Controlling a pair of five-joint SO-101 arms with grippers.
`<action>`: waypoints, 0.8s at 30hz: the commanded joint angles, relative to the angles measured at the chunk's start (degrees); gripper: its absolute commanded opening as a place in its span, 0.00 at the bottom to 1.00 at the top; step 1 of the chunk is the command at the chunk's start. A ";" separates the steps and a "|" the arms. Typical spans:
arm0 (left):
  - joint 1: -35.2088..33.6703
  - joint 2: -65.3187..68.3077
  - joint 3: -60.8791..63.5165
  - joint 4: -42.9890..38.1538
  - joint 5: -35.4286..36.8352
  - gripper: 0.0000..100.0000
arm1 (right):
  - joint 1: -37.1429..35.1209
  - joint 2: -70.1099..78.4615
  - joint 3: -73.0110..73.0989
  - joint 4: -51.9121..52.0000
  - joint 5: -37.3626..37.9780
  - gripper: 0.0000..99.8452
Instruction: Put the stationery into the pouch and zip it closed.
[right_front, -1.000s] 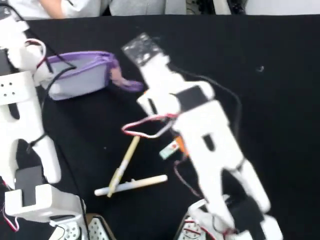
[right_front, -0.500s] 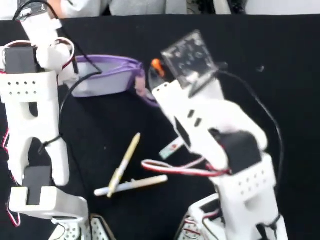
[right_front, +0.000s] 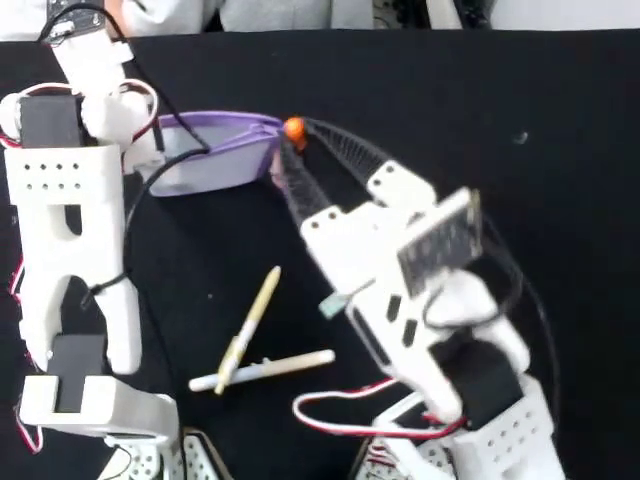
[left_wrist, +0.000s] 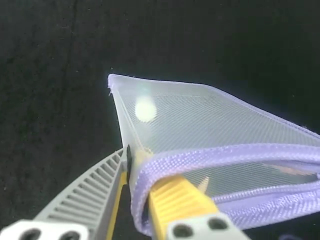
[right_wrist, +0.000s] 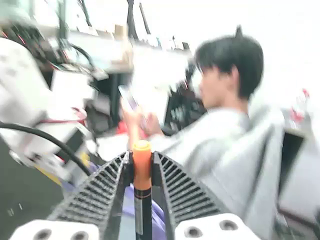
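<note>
Light falls evenly; the black table (right_front: 520, 110) soaks it up with hardly a shadow, while the white arms (right_front: 60, 220) glow, brightest at nine o'clock. A round glare spot sits on the pouch (left_wrist: 200, 125). Behind the marker (right_wrist: 142, 165) the room washes out white.

One purple pouch (right_front: 225, 165), one orange-capped marker (right_front: 294, 128), one yellow pen (right_front: 250, 325) and one white pen (right_front: 265, 369)

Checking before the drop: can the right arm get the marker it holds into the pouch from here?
Probably yes. The right gripper holds the marker, orange tip right at the end of the pouch, with nothing between, and the left gripper pinches the rim. How wide the mouth gapes is unclear.
</note>
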 joint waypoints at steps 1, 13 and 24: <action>3.91 -0.44 -0.13 -0.79 2.02 0.03 | -2.46 -5.76 4.70 -9.85 -0.35 0.01; 6.11 -0.44 5.05 -5.36 1.85 0.03 | -7.47 -10.68 23.34 -43.43 -0.79 0.01; 6.46 -1.05 11.82 -10.46 1.85 0.03 | -7.12 2.86 24.22 -57.93 -0.44 0.01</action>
